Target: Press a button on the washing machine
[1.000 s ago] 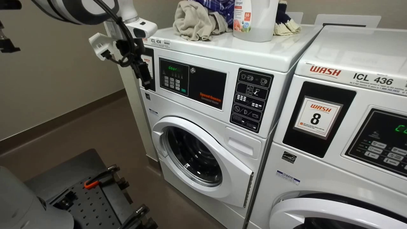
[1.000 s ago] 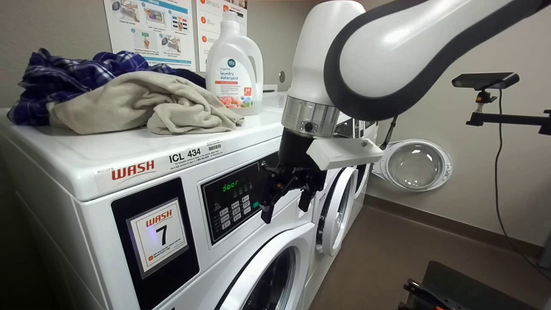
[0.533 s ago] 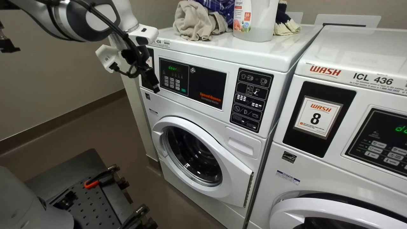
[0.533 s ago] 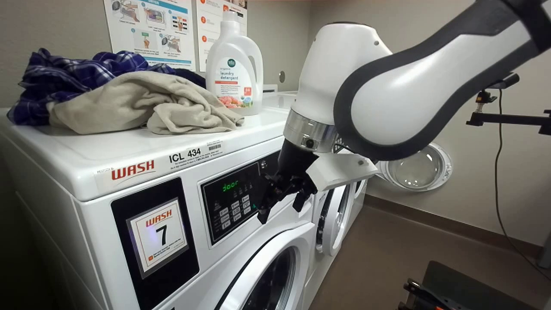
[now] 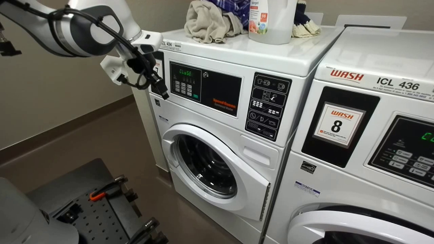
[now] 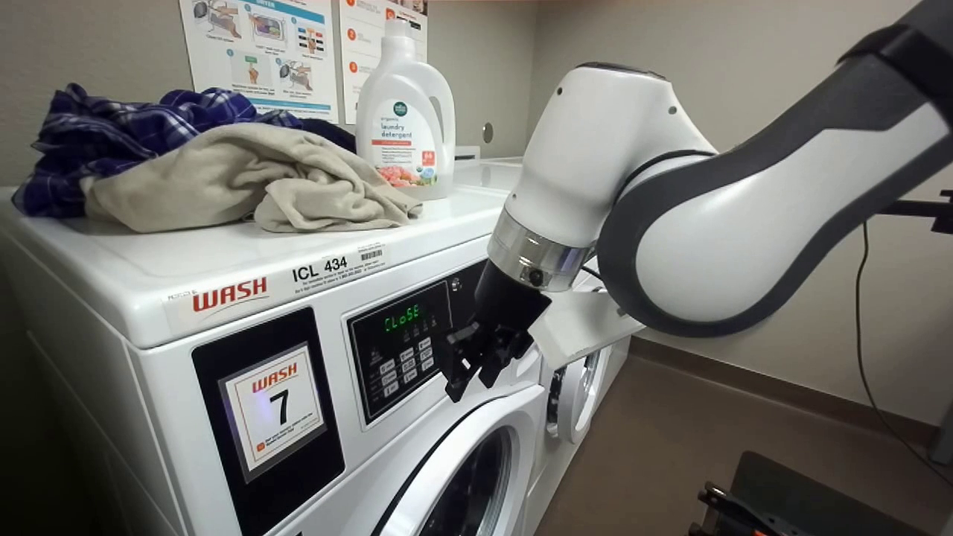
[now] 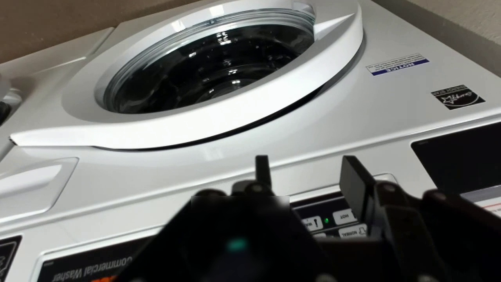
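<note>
Below the front edge of the washer-top bench [image 5: 307,47], the pincer [image 7: 308,165] has room sideways before the control panel [image 5: 222,83]; the porthole door [image 5: 205,166] bulges beneath. Behind that edge, beige cloth [image 5: 203,23] and a detergent bottle [image 5: 271,34] block a low pass.

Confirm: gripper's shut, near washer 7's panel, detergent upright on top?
Not shut: the gripper is open, with a clear gap showing in the wrist view. The rest holds: it's near the panel of washer 7, detergent upright on top.

In an exterior view, the arm [image 6: 715,238] slants in from the right, wrist [image 6: 537,253] tilted, the hand [image 6: 471,385] pointing down and left, its two fingers [image 7: 355,184] apart.
</note>
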Robot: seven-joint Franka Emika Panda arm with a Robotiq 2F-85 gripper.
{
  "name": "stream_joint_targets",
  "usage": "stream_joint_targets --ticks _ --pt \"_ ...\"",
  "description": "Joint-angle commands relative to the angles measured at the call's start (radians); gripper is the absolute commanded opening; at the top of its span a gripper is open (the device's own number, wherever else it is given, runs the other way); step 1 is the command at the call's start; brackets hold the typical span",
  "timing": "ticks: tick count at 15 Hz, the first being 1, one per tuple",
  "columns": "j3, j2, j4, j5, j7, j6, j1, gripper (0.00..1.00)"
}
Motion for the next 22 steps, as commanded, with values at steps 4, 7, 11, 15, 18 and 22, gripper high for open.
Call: stream_joint_targets --ticks 4,7,11,15,18,22 --pt "0.058 0.0 -0.025 -0.038 0.044 0.109 -0.04 0.01" --pt "0.099 0.02 -0.045 -0.075 0.06 0.189 -0.075 0.0" --pt "0.195 0.045 -0.068 -0.176 0.126 0.309 -0.176 0.0" --pt "0.286 0.039 -0.053 -0.235 0.171 0.344 -0.281 0.0" --pt "0.323 0.03 -0.057 -0.227 0.171 0.36 -0.312 0.0" --pt "0.384 0.024 -0.065 -0.233 0.172 0.382 -0.369 0.0"
